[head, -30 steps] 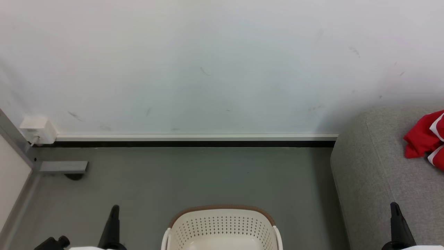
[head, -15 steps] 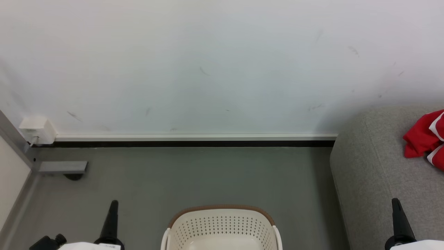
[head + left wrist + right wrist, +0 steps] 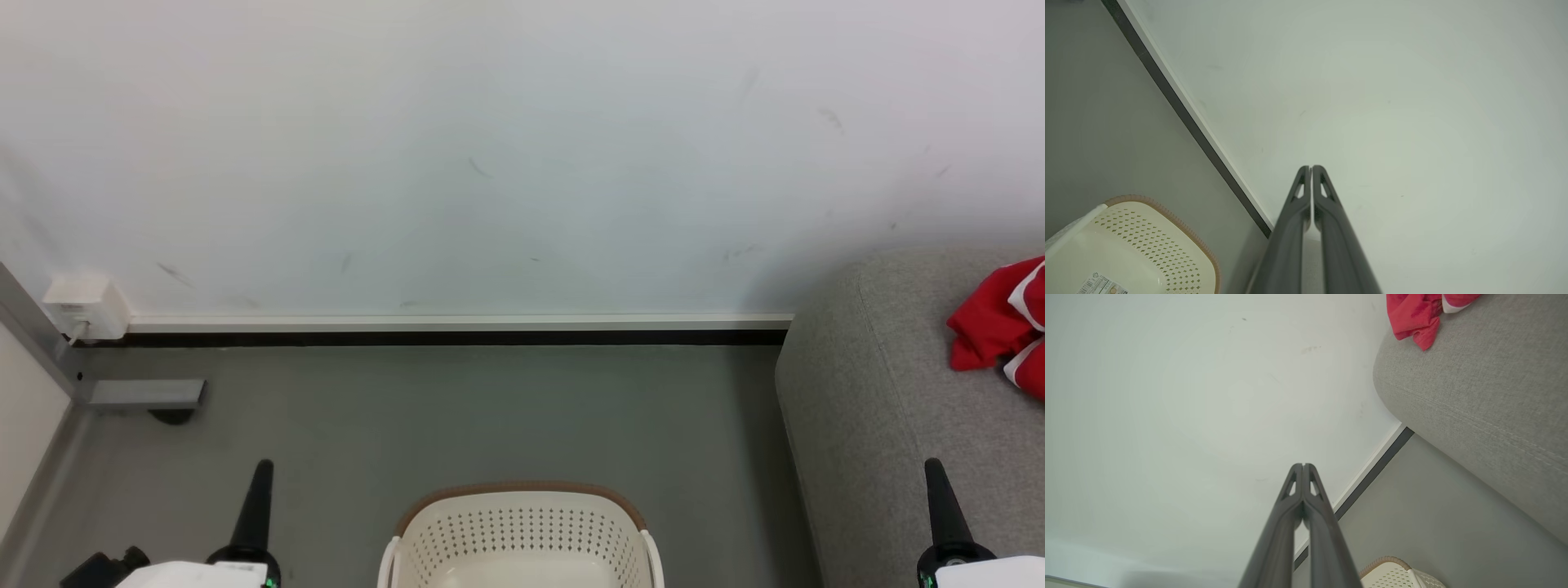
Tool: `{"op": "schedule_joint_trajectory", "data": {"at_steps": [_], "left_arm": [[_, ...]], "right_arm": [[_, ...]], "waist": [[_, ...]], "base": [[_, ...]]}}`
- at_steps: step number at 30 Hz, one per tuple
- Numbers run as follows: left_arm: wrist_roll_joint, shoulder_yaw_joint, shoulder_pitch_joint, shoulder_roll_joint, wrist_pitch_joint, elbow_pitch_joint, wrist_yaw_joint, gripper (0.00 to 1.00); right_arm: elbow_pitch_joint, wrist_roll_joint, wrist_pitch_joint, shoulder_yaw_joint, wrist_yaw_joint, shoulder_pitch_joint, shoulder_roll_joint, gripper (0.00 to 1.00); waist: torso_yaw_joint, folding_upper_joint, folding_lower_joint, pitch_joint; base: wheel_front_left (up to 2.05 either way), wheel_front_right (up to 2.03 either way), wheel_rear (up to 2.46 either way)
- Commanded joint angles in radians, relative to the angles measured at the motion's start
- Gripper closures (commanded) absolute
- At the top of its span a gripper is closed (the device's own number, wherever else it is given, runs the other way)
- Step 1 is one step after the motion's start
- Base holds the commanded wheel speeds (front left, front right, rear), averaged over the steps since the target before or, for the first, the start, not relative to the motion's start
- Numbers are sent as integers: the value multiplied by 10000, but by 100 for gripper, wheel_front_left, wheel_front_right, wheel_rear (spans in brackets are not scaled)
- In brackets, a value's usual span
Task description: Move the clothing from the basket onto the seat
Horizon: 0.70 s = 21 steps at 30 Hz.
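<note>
The red clothing [image 3: 992,327] with white trim lies bunched on the grey seat [image 3: 882,408] at the right edge of the head view; it also shows as the red clothing [image 3: 1414,312] on the seat [image 3: 1486,400] in the right wrist view. The cream basket [image 3: 522,539] with a brown rim stands on the floor at bottom centre, and what shows of its inside holds nothing. My left gripper [image 3: 261,469] is shut left of the basket, my right gripper [image 3: 933,467] shut over the seat's front. The shut left gripper [image 3: 1310,167] and right gripper [image 3: 1303,464] point at the wall. The basket [image 3: 1139,249] also appears low left in the left wrist view.
A white wall with a pale and black skirting [image 3: 457,331] runs behind the grey floor [image 3: 457,416]. A white socket box [image 3: 86,306] and a grey metal frame with a foot [image 3: 147,396] stand at the left.
Both grippers have risen a little in the head view, more of the pale forearms showing. The clothing, basket and seat have stayed put.
</note>
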Motion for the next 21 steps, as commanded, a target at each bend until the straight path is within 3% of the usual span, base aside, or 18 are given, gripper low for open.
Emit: {"op": "schedule_joint_trajectory", "data": {"at_steps": [1, 21], "left_arm": [[-351, 54, -155, 39, 86, -96, -39, 100], [-1897, 205, -309, 27, 537, -127, -68, 100]], "right_arm": [[-95, 314, 73, -37, -17, -238, -80, 100], [-106, 2039, 499, -133, -20, -410, -86, 100]], "waist": [[-2, 0, -1, 0], [-30, 0, -1, 8]], "base": [[0, 0, 0], [0, 0, 0]]}}
